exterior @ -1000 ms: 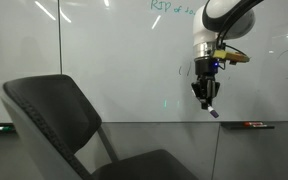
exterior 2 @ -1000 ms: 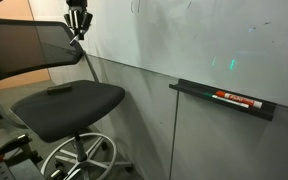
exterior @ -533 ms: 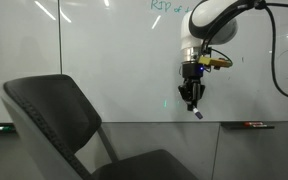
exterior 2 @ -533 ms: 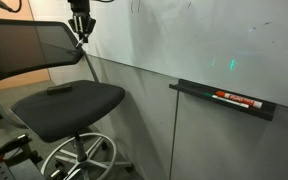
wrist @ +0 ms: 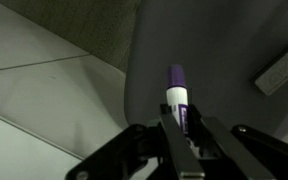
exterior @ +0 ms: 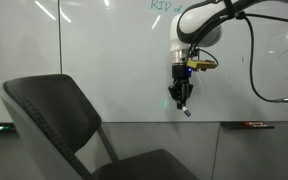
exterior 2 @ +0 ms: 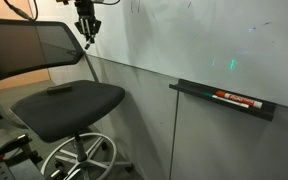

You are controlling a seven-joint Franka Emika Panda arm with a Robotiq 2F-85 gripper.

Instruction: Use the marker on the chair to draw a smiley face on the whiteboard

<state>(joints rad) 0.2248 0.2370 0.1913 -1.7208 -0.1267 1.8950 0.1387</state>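
At the left stands the chair (exterior: 54,115), dark back toward the camera. Right of it, before the whiteboard (exterior: 104,60), my gripper (exterior: 182,102) points downward, fingers clamped on the marker (exterior: 186,111), whose tip sticks out below them near the board's lower edge; I cannot tell whether it touches. In the wrist view the marker (wrist: 176,88) is purple with a white band. Far right, a red-and-white marker (exterior: 252,125) lies on the ledge

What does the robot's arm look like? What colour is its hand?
The arm is white, smooth and rounded, like fat tubes joined together. Its gripper is black and much slimmer than the arm. A thin black cable loops down beside the arm.
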